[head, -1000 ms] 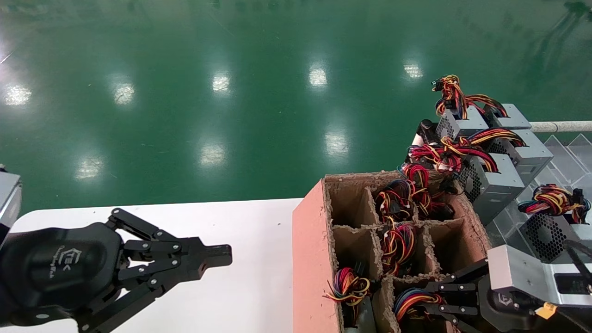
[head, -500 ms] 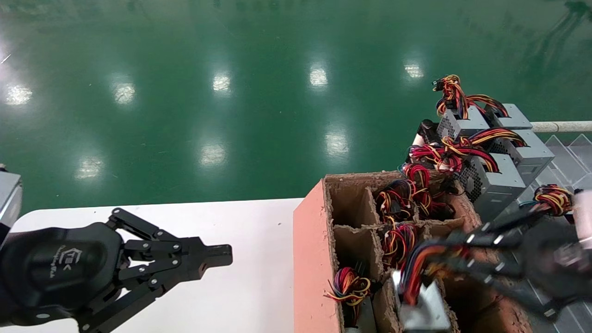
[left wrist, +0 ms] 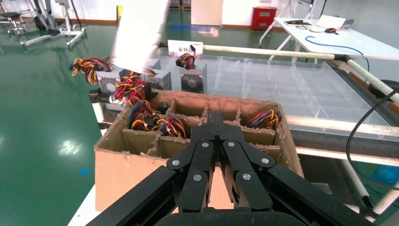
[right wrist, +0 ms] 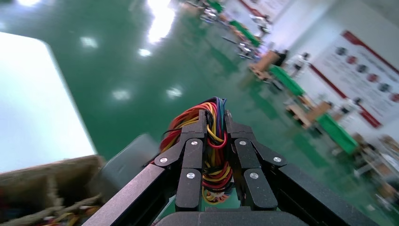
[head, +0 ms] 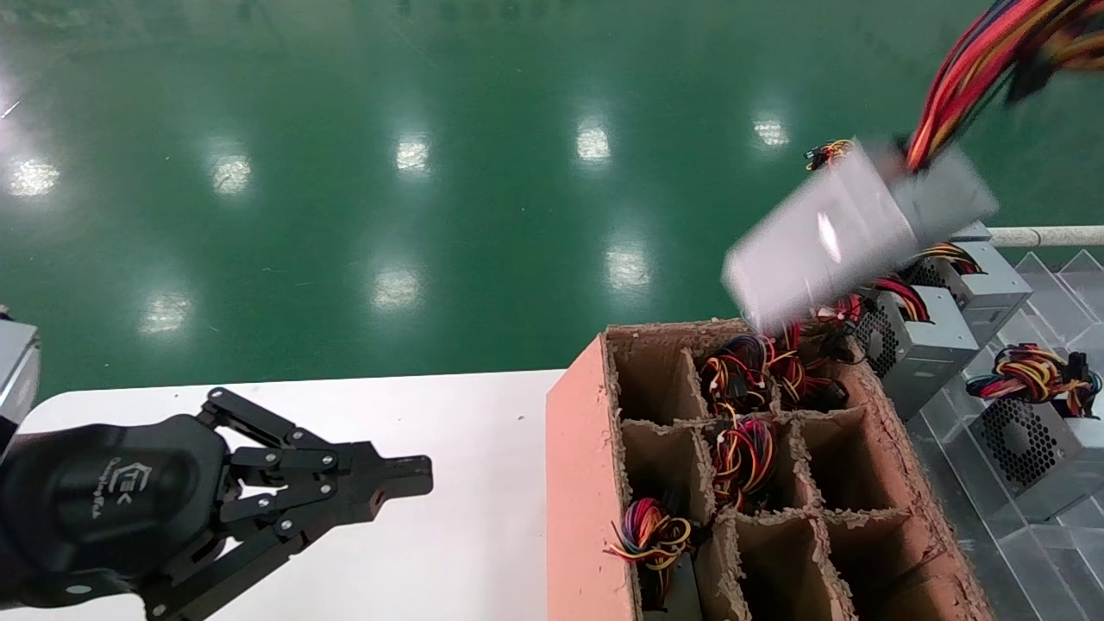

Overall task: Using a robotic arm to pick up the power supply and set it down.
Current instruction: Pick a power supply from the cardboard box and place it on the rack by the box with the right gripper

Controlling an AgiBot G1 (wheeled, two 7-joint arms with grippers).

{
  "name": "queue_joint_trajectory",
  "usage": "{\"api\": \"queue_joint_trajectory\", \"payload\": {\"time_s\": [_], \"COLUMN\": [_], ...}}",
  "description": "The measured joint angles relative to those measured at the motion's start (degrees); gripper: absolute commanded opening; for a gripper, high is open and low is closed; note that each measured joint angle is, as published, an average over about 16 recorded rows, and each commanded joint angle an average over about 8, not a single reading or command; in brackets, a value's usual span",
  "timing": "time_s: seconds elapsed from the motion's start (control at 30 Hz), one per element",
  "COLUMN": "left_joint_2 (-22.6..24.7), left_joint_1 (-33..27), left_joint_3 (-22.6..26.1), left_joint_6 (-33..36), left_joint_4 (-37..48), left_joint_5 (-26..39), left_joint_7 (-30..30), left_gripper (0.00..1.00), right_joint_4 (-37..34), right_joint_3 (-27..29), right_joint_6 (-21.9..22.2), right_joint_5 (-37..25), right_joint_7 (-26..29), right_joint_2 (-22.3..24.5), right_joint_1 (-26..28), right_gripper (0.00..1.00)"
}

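A: Where is the power supply (head: 841,235)?

B: Aloft at the far right, blurred, tilted, above the far right corner of the divided cardboard box (head: 595,448). It touches neither the box nor the table (head: 448,517). In the left wrist view the same grey body (left wrist: 139,33) hangs above the box's far left corner as that camera sees it.

A: And relative to the right end effector (right wrist: 214,123)?

B: It hangs below it by its wire bundle (head: 975,69), which runs up and out of the head view at the top right. The right wrist view shows the two fingers (right wrist: 193,141) closed around the red, orange, yellow and blue wires, with the grey casing (right wrist: 127,162) beyond and beneath the fingertips. The grasp is on the wires, not on the metal.

A: The left end effector (head: 405,477)?

B: Parked over the white table at the near left, well apart from the power supply. Its fingers are pressed together with nothing between them, pointing right toward the cardboard box.

A: What else is in the field?

B: Several compartments of the box hold coiled wire bundles (head: 742,448); the near right compartments show bare cardboard. To the right of the box, other grey power supplies (head: 918,345) sit on a clear plastic divided tray (head: 1061,285). Beyond lies a glossy green floor (head: 388,172).
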Motion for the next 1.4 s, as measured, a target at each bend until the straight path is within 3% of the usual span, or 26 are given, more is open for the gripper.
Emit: {"api": "queue_joint_trajectory", "payload": {"time_s": [0.3,1.03,1.4], "left_joint_2": [0.0,-0.01,-0.02], "left_joint_1": [0.0,-0.01,-0.01], "left_joint_3": [0.01,0.03,0.05], "left_joint_6": [0.0,-0.01,-0.02], "left_joint_4": [0.0,0.0,0.0], "left_joint_5": [-0.01,-0.02,-0.03], "left_joint_7": [0.0,0.02,0.02], "left_gripper": [0.0,0.0,0.0], "right_joint_4": [-5.8,-16.9,-18.38], "right_joint_3": [-0.15,0.72,0.23], "right_joint_6": [2.29,-5.06,-4.07], "right_joint_5": [-2.18,2.66,3.58], "right_joint_7": [-1.1,-1.84,-3.16], "right_joint_2": [0.04,8.74,10.2], "right_joint_1": [-0.66,-8.55,-12.74], "right_gripper": [0.0,0.0,0.0]}}
